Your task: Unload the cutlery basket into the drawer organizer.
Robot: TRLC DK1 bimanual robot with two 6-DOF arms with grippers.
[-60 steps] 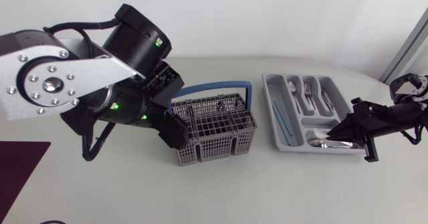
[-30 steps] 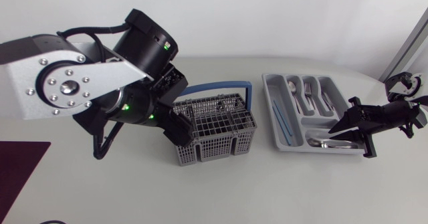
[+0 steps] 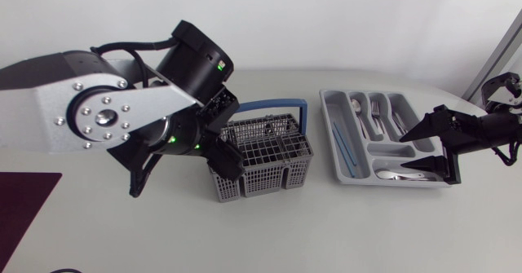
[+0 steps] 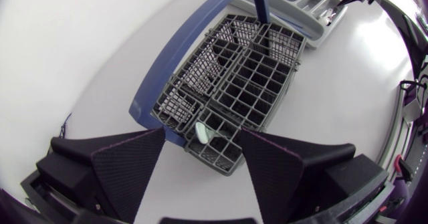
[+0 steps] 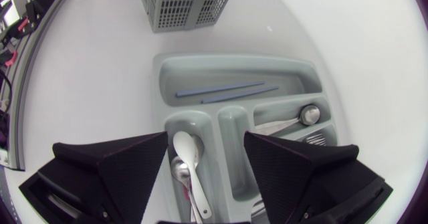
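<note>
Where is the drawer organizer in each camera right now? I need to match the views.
Head view: drawer organizer right of centre, its near end beneath the right gripper.
Left wrist view: far ahead of the left gripper, beyond the cutlery basket.
Right wrist view: directly under and ahead of the right gripper.
Shared landmark: the grey cutlery basket, seen in all three.

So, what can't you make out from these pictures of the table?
Head view: the left arm covers the left end of the basket, hiding its contents there.
Left wrist view: a pale item in the compartment nearest the left gripper shows only its tip through the grid; its kind is unclear.
Right wrist view: the spoons in the organizer, between the open fingers of the right gripper, are cut off by the view's edge.
</note>
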